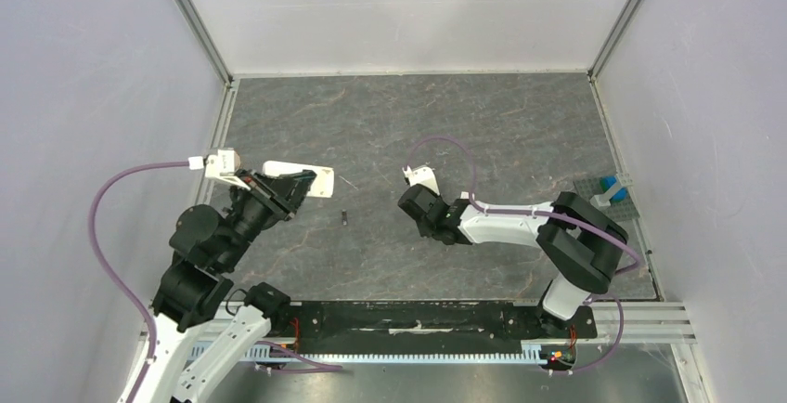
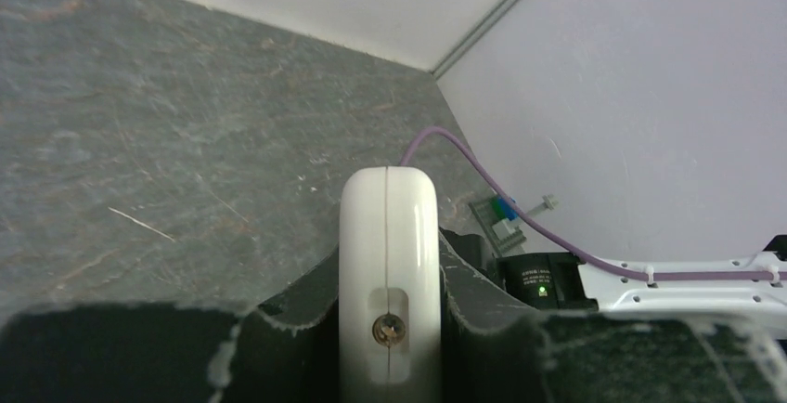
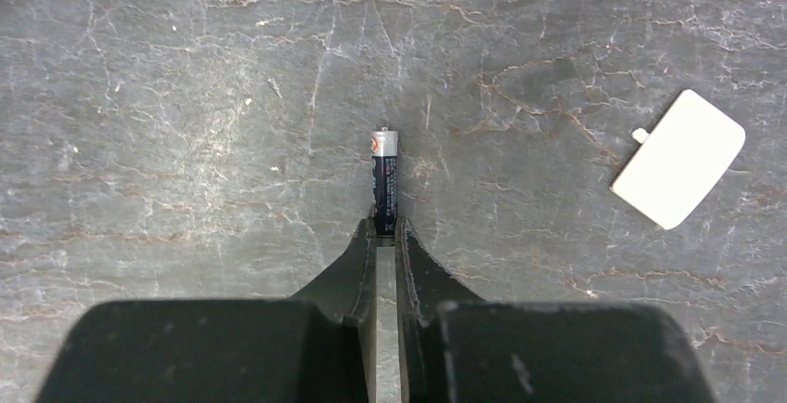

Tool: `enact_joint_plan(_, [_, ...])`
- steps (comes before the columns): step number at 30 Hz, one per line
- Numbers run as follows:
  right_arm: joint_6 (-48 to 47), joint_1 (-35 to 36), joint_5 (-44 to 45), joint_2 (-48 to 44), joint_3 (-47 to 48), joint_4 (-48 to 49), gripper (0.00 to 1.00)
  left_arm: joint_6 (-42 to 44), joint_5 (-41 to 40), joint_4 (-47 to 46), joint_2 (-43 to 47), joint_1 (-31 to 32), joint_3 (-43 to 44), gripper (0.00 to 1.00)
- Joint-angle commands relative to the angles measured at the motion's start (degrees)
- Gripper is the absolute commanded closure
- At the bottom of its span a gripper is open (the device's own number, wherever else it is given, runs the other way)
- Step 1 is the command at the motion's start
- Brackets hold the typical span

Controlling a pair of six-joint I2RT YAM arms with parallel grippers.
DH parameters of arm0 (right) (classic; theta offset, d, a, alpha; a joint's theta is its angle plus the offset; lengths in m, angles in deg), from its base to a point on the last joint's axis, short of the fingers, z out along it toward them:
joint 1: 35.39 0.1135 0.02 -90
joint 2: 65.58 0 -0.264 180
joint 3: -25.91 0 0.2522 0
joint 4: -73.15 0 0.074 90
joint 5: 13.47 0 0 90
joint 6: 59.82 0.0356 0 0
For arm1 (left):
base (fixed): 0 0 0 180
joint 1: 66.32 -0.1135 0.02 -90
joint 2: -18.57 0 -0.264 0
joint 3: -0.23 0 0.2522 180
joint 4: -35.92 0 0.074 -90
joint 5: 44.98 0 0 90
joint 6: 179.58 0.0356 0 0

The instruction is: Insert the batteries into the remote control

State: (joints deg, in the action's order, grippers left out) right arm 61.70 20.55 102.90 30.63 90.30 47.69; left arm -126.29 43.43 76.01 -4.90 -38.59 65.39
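Observation:
My left gripper (image 1: 290,187) is shut on the white remote control (image 1: 306,178) and holds it on edge above the left of the table. In the left wrist view the remote (image 2: 388,227) stands between the fingers, its narrow end with a screw facing the camera. My right gripper (image 3: 380,228) is nearly shut and empty, at the near end of a dark battery (image 3: 384,171), which points away on the table. In the top view the right gripper (image 1: 413,201) is mid-table. A second battery (image 1: 343,216) lies on the table between the two grippers.
A small white square cover piece (image 3: 678,158) lies on the table to the right of my right gripper. A small grey plate with blue and green bricks (image 1: 608,189) sits at the right edge. White walls enclose the table on three sides.

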Motion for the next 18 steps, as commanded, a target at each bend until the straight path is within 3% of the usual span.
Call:
enact_joint_plan(1, [-1.16,-1.17,-1.53,-2.61,-0.97,-2.20,0.92,-6.72,5.08,-9.99,-1.42,-0.04,-2.51,0.98])
enact_joint_plan(4, [-2.21,-1.81,-3.90,-1.72,-0.77,-2.19,0.69,-7.37,4.66,-13.20,-1.39,-0.05,-4.21,0.98])
enact_joint_plan(8, [-4.67,-3.55,-6.25,-0.10,1.22,-2.49,0.52,-7.70,2.53,-14.95,-1.49,-0.04,-5.36,0.98])
enact_joint_plan(12, [-6.55,-6.10,-7.39,2.20,3.64,-3.23,0.51,-8.87,2.51,-16.38,-1.89,-0.08,-6.57,0.98])
enact_joint_plan(18, [-6.30,-8.90,-12.21,3.87,4.76,-4.23,0.61,-9.52,2.60,-17.10,-2.12,-0.04,-7.29,0.98])
